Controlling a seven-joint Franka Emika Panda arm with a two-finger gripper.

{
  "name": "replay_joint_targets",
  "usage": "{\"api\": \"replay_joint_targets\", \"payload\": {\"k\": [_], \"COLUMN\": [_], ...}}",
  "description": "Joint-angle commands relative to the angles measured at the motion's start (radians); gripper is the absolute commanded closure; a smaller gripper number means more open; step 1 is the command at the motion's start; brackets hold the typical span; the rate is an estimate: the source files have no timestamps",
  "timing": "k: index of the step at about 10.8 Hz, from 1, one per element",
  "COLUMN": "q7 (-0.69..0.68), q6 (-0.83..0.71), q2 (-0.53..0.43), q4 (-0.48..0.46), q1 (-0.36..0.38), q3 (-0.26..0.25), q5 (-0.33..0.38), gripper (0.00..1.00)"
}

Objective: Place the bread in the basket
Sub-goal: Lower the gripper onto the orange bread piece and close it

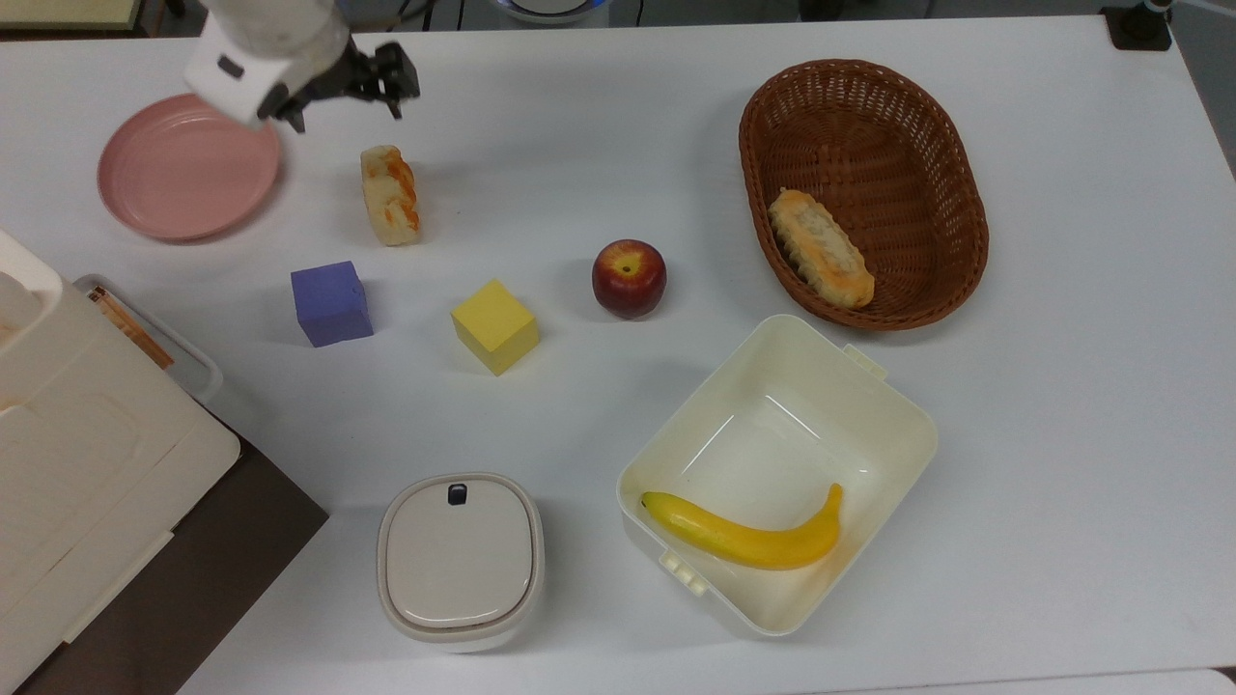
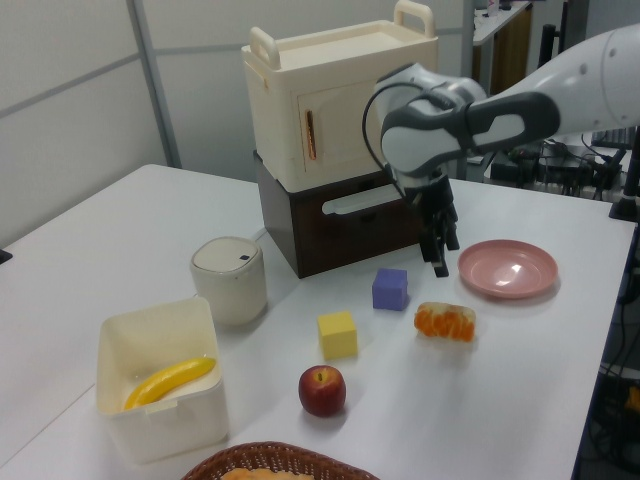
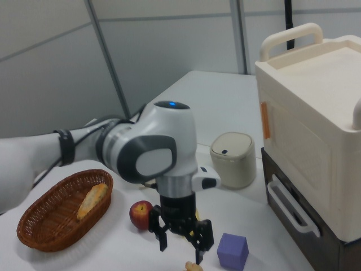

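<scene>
Bread (image 1: 390, 194) lies on the white bench (image 1: 599, 125), free and untouched, lumpy cream top with orange patches; in the top view it sits right of the pink plate (image 1: 187, 165) and above the purple cube (image 1: 331, 302); in the left view it lies right of that cube, near the plate; the gripper (image 1: 342, 104) hovers up and to the top view's left of the bread, between plate and bread, jaws spread wide and holding nothing; in the right view the two dark fingers (image 3: 203, 244) point down, apart, well above the bench with the purple cube beside them; well across the bench, at the top view's right, sits the basket (image 1: 951, 174), dark-brown wicker, with a longer flat bread (image 1: 821, 247) lying inside it; between the two, a yellow cube (image 1: 494, 325) and a red apple (image 1: 629, 278) stand on the bench; lower in the top view, a cream box (image 1: 903, 415) holds a banana (image 1: 744, 534); a lidded cream pot (image 1: 460, 560) stands to the box's left; a big cream case (image 2: 340, 95) on a dark-brown base sits behind the arm in the left view.
</scene>
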Motion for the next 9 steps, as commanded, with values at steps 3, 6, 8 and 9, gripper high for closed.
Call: {"api": "replay_joint_targets", "payload": {"k": [3,6,8,9], "q7": [0.002,0.03,0.032,0.032], "q6": [0.059,0.077,0.077,0.077], "q2": [0.101,0.144,0.171,0.181], "q4": [-0.009,-0.008,-0.008,-0.008], "q1": [0.016,0.023,0.041,0.044], "q3": [-0.002,0.007,0.009,0.009], "q5": [-0.016,-0.019,-0.019,-0.022], "gripper": [0.0,0.0,0.0,0.01]}}
